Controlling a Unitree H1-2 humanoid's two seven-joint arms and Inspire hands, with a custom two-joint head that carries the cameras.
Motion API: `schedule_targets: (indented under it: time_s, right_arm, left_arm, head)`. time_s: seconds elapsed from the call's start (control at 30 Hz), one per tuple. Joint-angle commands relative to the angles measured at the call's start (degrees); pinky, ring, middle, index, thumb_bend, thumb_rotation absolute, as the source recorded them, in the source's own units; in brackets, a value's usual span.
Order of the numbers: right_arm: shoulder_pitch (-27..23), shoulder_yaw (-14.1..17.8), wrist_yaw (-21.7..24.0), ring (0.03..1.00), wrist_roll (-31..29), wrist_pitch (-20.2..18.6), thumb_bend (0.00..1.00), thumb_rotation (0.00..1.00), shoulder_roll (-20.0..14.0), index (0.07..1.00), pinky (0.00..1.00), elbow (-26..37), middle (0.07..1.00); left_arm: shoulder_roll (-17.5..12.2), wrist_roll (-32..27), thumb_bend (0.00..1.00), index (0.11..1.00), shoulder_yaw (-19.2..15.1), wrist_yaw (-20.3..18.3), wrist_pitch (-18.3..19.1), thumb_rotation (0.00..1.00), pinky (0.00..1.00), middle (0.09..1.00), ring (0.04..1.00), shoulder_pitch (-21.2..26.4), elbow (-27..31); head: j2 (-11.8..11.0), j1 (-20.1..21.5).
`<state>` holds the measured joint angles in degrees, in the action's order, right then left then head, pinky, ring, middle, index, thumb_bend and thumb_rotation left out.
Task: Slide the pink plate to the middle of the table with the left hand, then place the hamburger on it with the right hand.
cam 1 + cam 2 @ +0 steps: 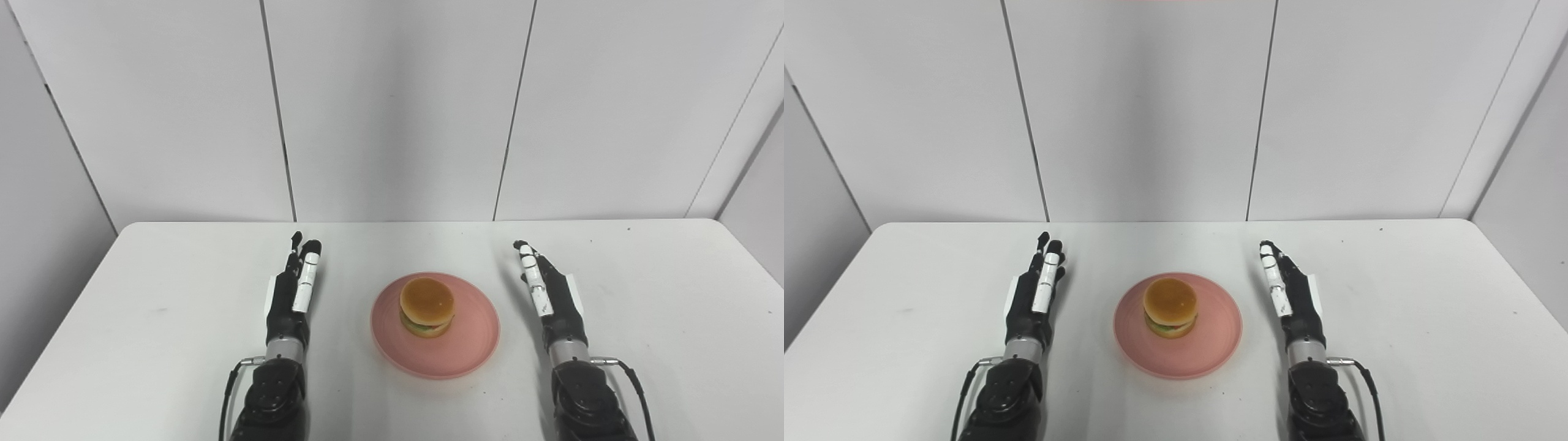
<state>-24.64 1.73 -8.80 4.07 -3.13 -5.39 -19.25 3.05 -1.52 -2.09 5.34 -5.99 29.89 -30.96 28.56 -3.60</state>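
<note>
Both sets of fingers are stretched out straight and held close side by side, pointing away toward the wall, and they grip nothing. The left hand stands edge-on just above or on the tabletop, to the left of the plate and apart from it; the right hand mirrors it on the other side, also clear of the plate. Whether the heels of the hands touch the surface I cannot tell.

Between them sits the pink plate, about midway across the tabletop, with the hamburger already resting on it, a little behind the plate's centre. By the look of it both steps of the task are done.

As to handling, I would judge the hamburger light and probably a toy, with a smooth domed bun on top and a band of green and pale filling beneath. If real or foam, it would give under a squeeze, and the layers could shift. The safest hold seems to be across the sides, fingers on one flank and thumb opposite, low enough to catch the bottom bun. The plate looks shallow, stiff and smooth, likely to slide easily on this surface when pushed at its rim.
</note>
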Motion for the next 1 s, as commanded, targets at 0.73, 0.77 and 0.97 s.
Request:
schedule_targets:
  time_s: [0.73, 0.77, 0.97]
  right_arm:
    - [3.3, 1.8, 1.0, 0.858, -4.2, 5.2, 0.69, 1.0, 3.1, 0.865, 0.79, 1.2, 0.912]
    - [3.3, 1.8, 1.2, 0.86, -4.1, 5.2, 0.69, 1.0, 3.0, 0.867, 0.79, 1.2, 0.913]
    - [2.8, 2.1, 1.7, 0.864, -4.7, 4.0, 0.7, 1.0, 2.9, 0.869, 0.8, 2.4, 0.909]
  left_arm:
    - [0.1, -1.5, 0.82, 1.0, 0.5, -3.4, 1.4, 0.86, 0.95, 0.966, 0.958, -2.7, 4.8]
    - [0.1, -1.5, 0.82, 1.0, 0.5, -3.6, 1.4, 0.85, 0.95, 0.965, 0.959, -2.7, 4.8]
    - [0.6, -2.1, 0.81, 1.0, 0.5, -3.8, 2.3, 0.83, 0.97, 0.977, 0.967, -3.5, 6.7]
  head:
    - [-0.6, 1.0]
    - [-0.6, 1.0]
    - [0.9, 0.3]
